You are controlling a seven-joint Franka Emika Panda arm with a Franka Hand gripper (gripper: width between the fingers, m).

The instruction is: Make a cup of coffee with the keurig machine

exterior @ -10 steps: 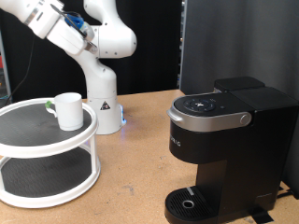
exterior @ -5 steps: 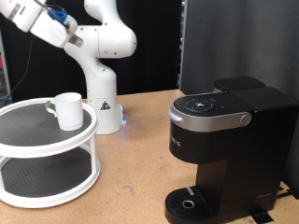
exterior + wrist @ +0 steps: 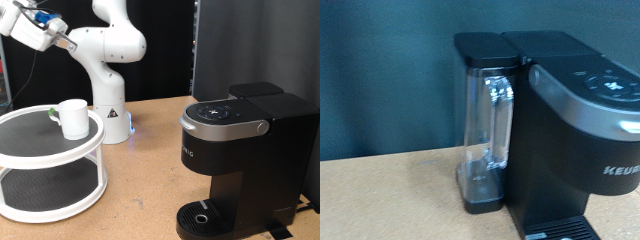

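The white cup (image 3: 72, 117) stands upright on the top tier of a round white two-tier stand (image 3: 30, 140) at the exterior view's left. The black keurig machine (image 3: 245, 150) stands at the exterior view's right with its lid shut and nothing on its drip tray (image 3: 205, 217). The wrist view shows the keurig machine (image 3: 585, 120) from the side, with its clear water tank (image 3: 488, 140). The white arm (image 3: 45, 30) reaches to the exterior view's top left, above the stand. Its gripper is in sight there, and no fingers show in the wrist view.
The arm's white base (image 3: 112, 110) stands on the wooden table (image 3: 150, 190) behind the stand. A dark panel (image 3: 250, 45) rises behind the machine. A small green thing (image 3: 52, 113) is on the cup's handle.
The arm's upper end has swung up and towards the exterior view's left, moving further out of the picture. The cup and the machine have not moved.
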